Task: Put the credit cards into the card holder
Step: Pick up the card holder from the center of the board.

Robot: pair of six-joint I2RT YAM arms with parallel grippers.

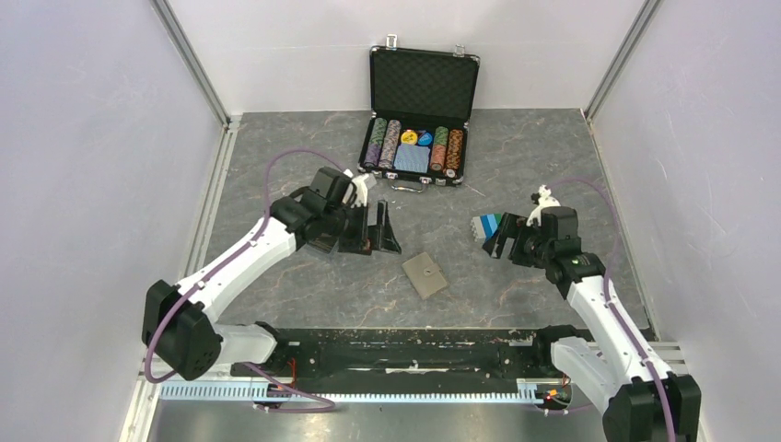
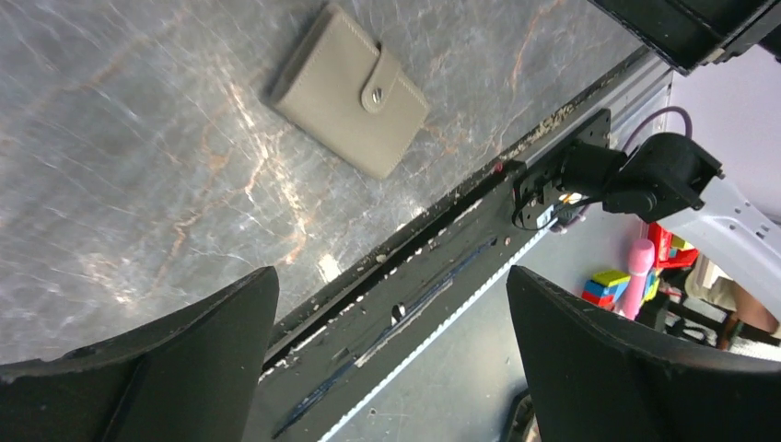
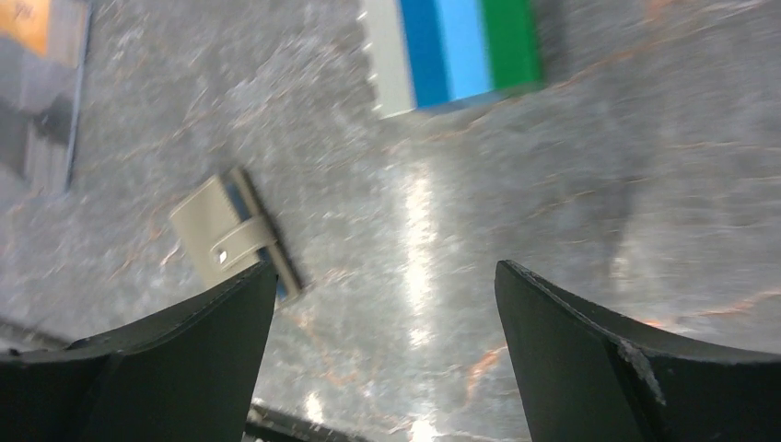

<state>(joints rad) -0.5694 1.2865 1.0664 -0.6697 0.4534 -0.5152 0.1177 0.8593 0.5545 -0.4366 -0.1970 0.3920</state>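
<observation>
The card holder (image 1: 425,273) lies shut and flat on the table between the two arms, a khaki-grey wallet with its snap strap across it. It also shows as the card holder (image 2: 352,90) and the card holder (image 3: 226,235). My left gripper (image 1: 373,241) hangs open to the holder's upper left, with nothing between its fingers (image 2: 184,359). My right gripper (image 1: 505,247) hangs open to the holder's right, also with nothing in it. A blurred orange patch on a dark flat rectangle, apparently the credit cards (image 3: 26,26), sits at the top left corner of the right wrist view. In the top view they are hidden.
A block striped grey, blue and green (image 1: 486,226) lies just beyond the right gripper. An open black case of poker chips (image 1: 424,110) stands at the back centre. White walls close in both sides, and the black base rail (image 1: 396,354) runs along the near edge.
</observation>
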